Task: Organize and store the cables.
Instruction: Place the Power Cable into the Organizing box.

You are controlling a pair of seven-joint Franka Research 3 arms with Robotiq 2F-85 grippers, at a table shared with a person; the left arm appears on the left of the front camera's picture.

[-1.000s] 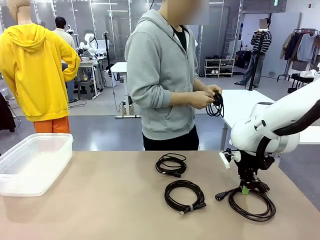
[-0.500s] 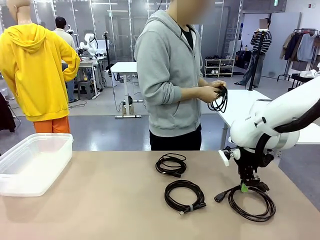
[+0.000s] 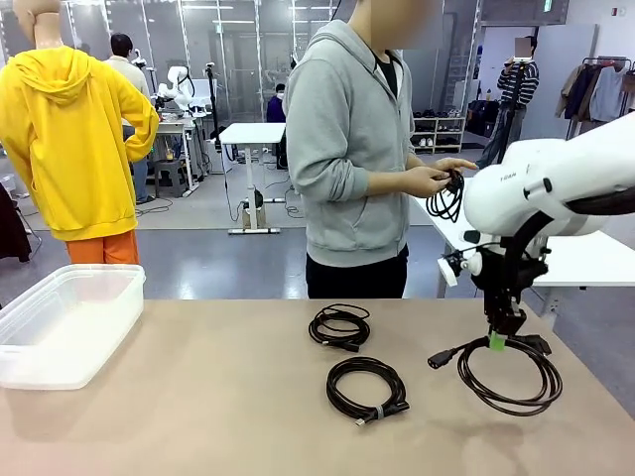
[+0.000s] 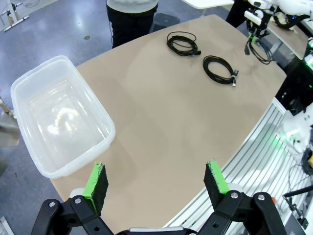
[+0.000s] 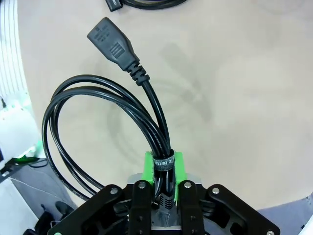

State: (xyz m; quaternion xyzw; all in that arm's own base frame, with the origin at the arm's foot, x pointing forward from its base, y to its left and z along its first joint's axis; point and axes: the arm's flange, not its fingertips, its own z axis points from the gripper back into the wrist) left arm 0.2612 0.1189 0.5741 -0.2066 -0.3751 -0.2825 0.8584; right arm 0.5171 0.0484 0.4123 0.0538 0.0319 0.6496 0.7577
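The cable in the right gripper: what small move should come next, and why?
Probably lift it a little higher. The right gripper is shut on the tied part of the cable coil, whose loop hangs close to the table, and two other coils lie between it and the clear bin on the left.

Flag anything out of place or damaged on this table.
Nothing stands out. The far coil and near coil lie wound on the table, the right gripper is shut on a third coil at its tie, and the clear bin stands upright.
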